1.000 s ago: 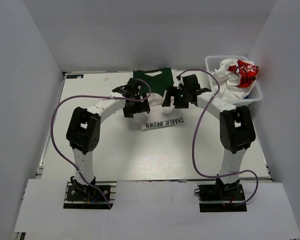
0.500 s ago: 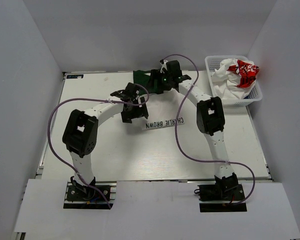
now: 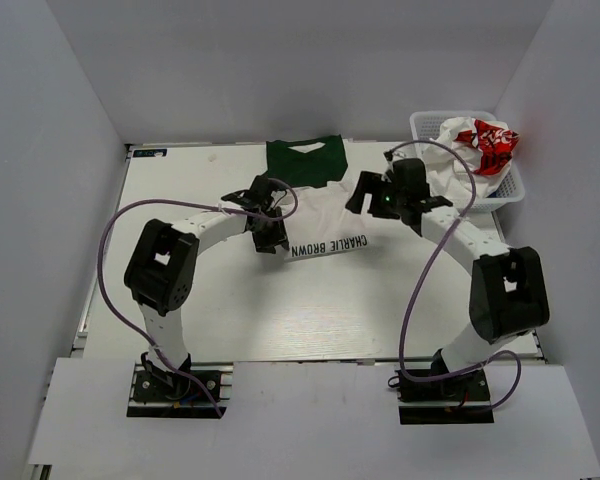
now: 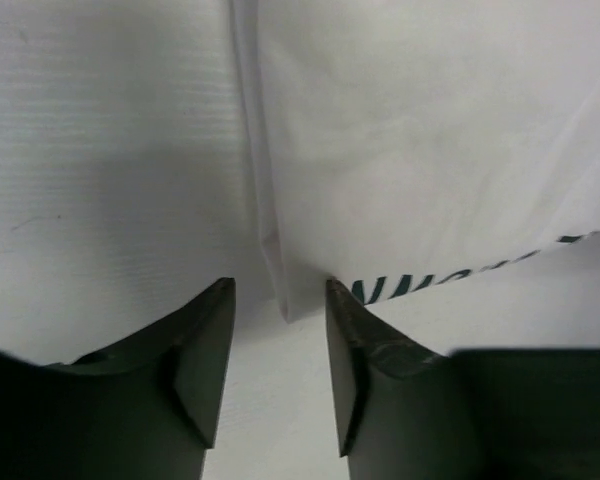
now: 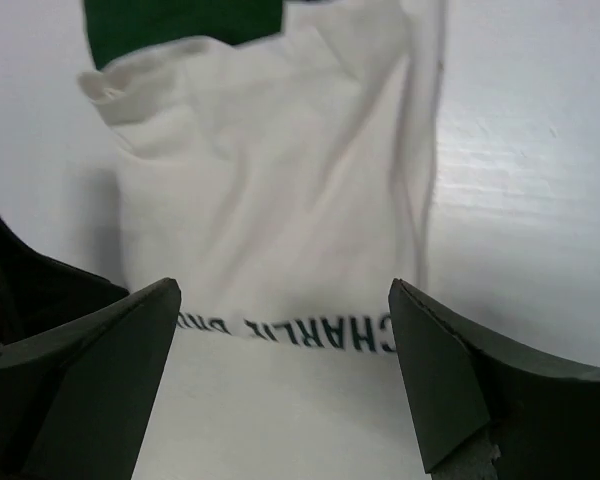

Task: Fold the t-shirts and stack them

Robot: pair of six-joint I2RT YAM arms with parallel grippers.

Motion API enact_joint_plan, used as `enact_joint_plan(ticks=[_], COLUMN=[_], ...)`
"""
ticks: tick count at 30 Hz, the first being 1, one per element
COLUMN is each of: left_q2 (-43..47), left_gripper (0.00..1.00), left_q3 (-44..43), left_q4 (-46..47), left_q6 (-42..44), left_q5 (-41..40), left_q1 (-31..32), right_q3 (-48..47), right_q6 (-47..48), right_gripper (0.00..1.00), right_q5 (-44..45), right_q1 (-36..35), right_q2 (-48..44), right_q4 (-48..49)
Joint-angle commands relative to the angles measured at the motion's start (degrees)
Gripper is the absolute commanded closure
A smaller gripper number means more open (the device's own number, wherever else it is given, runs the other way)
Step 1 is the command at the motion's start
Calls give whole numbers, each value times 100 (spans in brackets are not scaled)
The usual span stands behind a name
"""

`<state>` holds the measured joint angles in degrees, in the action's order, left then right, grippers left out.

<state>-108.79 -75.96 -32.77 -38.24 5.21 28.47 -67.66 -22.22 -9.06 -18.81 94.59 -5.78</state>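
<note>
An off-white t-shirt (image 3: 320,212) lies folded at the table's back middle, with a separate dark green t-shirt just behind it. Dark lettering (image 3: 328,245) runs along its near edge. My left gripper (image 3: 270,238) is low at the shirt's near left corner. In the left wrist view that corner (image 4: 288,300) lies right at the tips of the gripper (image 4: 280,285), whose jaws stand apart and are not pinching the cloth. My right gripper (image 3: 363,197) hovers wide open by the shirt's right edge. In the right wrist view the lettering (image 5: 320,335) shows between the tips of this gripper (image 5: 285,290).
A white plastic basket (image 3: 426,128) at the back right holds a crumpled white t-shirt with red print (image 3: 477,148). White walls close in the table (image 3: 280,310) on three sides. Purple cables loop from both arms.
My right gripper reached to the green t-shirt, then drew back to the shirt's right side. My left gripper slid toward the near left corner and its jaws narrowed.
</note>
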Motion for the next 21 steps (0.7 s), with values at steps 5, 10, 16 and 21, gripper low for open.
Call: enact_joint_plan(ticks=[5,10,16,21], left_q2=[147,17,-256,-440], left_gripper=[50,51,59,100], left_q3=[609,671,381,205], left_q4=[552,553,562,614], left_q6=[-70,-70,-70,-8], left_q5=[480,428,323,322], left_q1=[71,71,71,71], right_q3=[1018,1062,974,1079], right_q6=[104,112,86,51], right_gripper=[12,19,27,55], right_q5=[-341,-448,-439,-474], right_q1=[184,185,211,219], right_q2=[-73,235,701,798], right_q4=[24,147,123,139])
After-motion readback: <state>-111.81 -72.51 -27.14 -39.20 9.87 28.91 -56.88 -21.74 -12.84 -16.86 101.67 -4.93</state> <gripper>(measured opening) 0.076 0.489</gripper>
